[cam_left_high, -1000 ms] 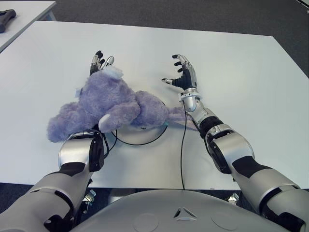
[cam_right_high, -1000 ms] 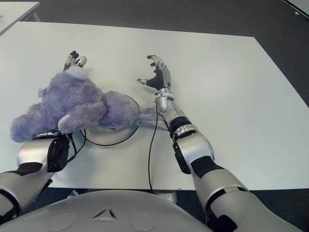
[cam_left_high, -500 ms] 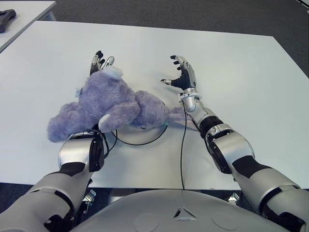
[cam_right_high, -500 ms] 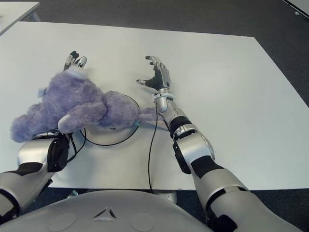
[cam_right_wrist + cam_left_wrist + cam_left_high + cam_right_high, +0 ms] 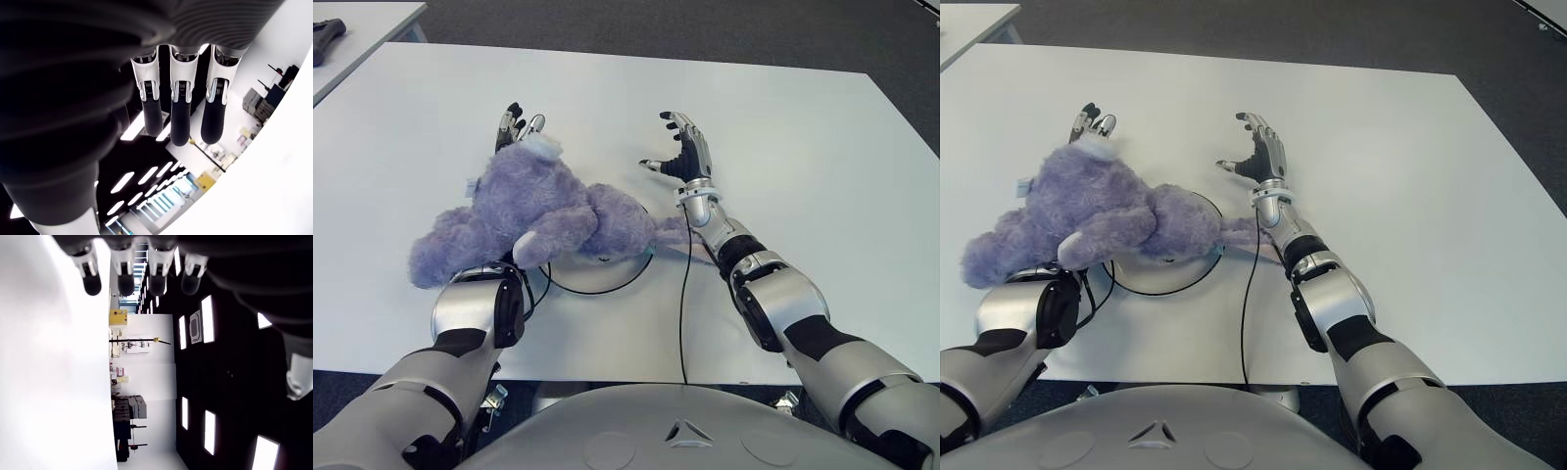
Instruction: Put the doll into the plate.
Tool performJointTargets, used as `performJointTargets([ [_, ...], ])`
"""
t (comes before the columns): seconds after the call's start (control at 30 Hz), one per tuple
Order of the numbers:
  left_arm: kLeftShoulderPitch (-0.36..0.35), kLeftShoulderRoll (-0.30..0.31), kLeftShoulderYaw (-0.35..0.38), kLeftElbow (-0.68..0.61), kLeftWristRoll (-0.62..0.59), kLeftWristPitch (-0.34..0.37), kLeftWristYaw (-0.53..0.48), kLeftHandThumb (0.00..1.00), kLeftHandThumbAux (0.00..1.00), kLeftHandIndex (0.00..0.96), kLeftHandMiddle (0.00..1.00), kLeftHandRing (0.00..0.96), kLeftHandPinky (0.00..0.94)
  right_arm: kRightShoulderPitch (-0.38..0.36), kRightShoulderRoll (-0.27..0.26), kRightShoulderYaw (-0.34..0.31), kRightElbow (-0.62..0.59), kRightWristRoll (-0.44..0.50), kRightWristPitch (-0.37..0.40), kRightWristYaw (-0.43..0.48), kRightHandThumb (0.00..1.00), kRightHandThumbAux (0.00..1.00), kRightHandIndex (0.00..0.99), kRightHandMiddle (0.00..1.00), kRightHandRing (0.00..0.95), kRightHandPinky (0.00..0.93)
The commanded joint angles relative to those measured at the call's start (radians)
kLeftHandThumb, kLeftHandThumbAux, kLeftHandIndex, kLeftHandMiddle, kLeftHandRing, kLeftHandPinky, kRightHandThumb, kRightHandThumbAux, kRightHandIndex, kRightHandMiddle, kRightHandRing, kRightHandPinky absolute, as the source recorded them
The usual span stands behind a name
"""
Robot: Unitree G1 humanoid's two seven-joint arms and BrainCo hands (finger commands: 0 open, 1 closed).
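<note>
So one doll point(image 5: 533, 211) sprawls over one plate point(image 5: 607, 279) and the left forearm; left hand point(image 5: 516, 125) at 11 o'clock, right hand point(image 5: 682, 152) at 1, both slack-fingered, empty.

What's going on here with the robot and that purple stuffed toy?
A humanoid robot is at a white table, working on getting a purple doll into a plate. The doll lies draped over the robot's left forearm and partly over the plate, mostly hiding it. The left hand pokes out past the doll's far side, fingers straight and holding nothing. The right hand is raised above the table just right of the doll, fingers spread, also empty.
</note>
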Motion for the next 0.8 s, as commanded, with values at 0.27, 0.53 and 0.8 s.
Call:
performJointTargets([
  [0.27,0.230,-0.075,0.005,0.135,-0.008,0.079,-0.020,0.000,0.486,0.000,0.050,0.007,0.000,0.243,0.066,-0.004,0.121,0.016,0.045,-0.002,0.000,0.858,0.159,0.207,0.262,0.297],
  [0.53,0.227,-0.078,0.004,0.128,-0.008,0.076,-0.013,0.000,0.484,0.001,0.052,0.008,0.000,0.244,0.077,-0.044,0.121,0.052,0.057,0.031,0.000,0.863,0.138,0.200,0.265,0.302],
  [0.8,0.236,-0.069,-0.006,0.131,0.004,0.067,-0.020,0.000,0.479,0.000,0.053,0.000,0.000,0.248,0.097,-0.163,0.115,0.170,0.039,0.113,0.000,0.867,0.157,0.183,0.212,0.193],
])
